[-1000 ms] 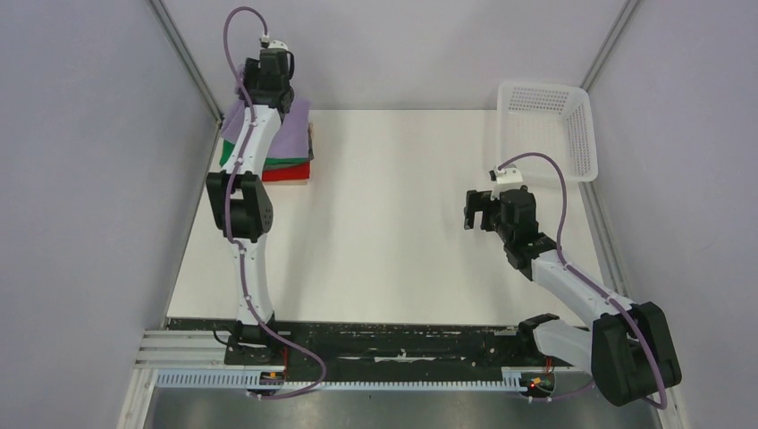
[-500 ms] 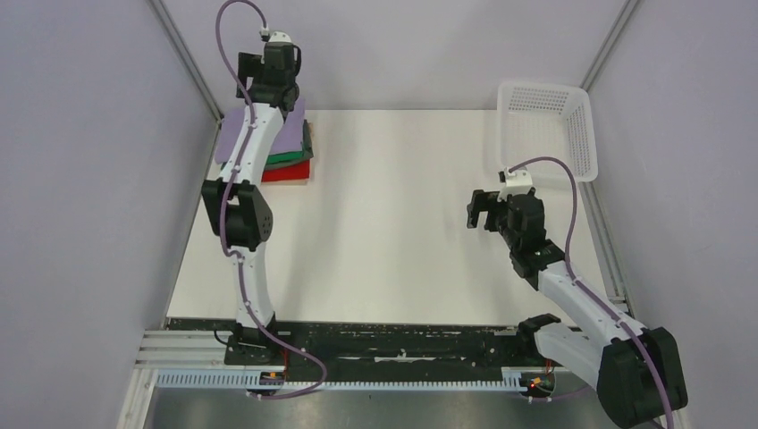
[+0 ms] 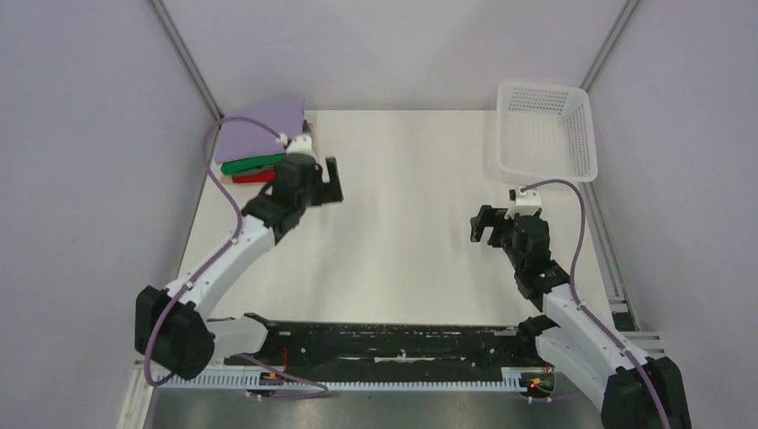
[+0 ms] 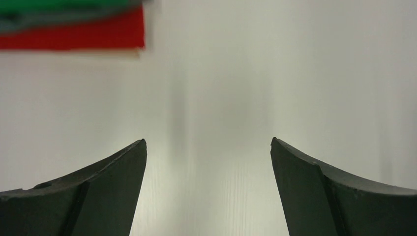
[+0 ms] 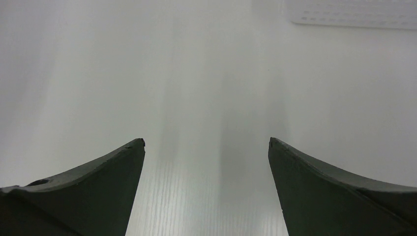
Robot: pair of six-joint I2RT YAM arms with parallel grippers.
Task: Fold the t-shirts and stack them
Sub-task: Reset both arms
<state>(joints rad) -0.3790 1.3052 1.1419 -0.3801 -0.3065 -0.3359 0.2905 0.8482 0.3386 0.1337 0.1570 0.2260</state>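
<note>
Plainly, the left tool is spread wide with nothing between its fingers; in its wrist view only bare counter shows in the gap. It hangs just to the right of the stack of folded t-shirts at the far left corner, apart from it. The lavender t-shirt lies on top, over the green t-shirt and the red t-shirt, with a beige one at the bottom. From the left wrist the red one and the green one show as bands at the top left, their right edges roughly in line.

Likewise, the right tool is fully parted and holds nothing. It is above the right half of the counter, nearer than the white mesh basket, whose wall shows at the top right of its wrist view.

Between the two tools the counter's middle is open white surface. The stack sits close to the left wall and far edge; the basket sits at the far right corner.
</note>
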